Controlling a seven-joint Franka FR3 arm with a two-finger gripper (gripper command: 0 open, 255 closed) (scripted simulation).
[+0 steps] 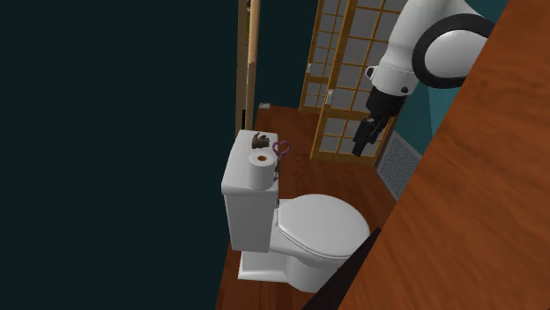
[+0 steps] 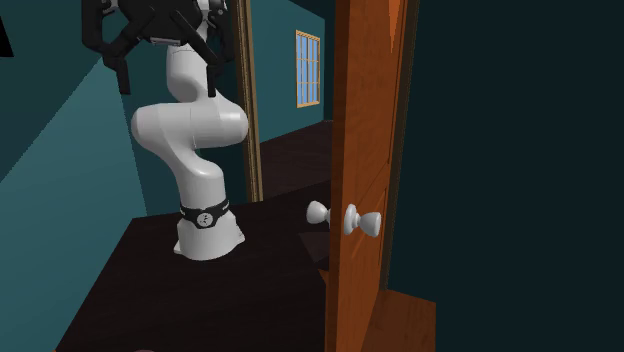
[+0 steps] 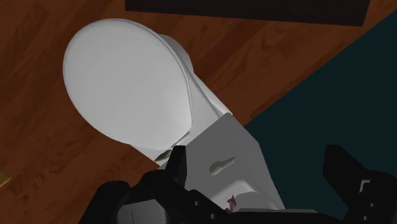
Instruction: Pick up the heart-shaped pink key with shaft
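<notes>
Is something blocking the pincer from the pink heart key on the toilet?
Nothing visible does. The open black pincer hangs in open air beside the white toilet tank; the pink heart-shaped key lies on its lid, next to a white paper roll.

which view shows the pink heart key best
Shoulder view: the pink heart-shaped key lies on top of the white toilet tank. The wrist view catches just a pink sliver of it near the open hand. The second exterior view faces the white arm.
</notes>
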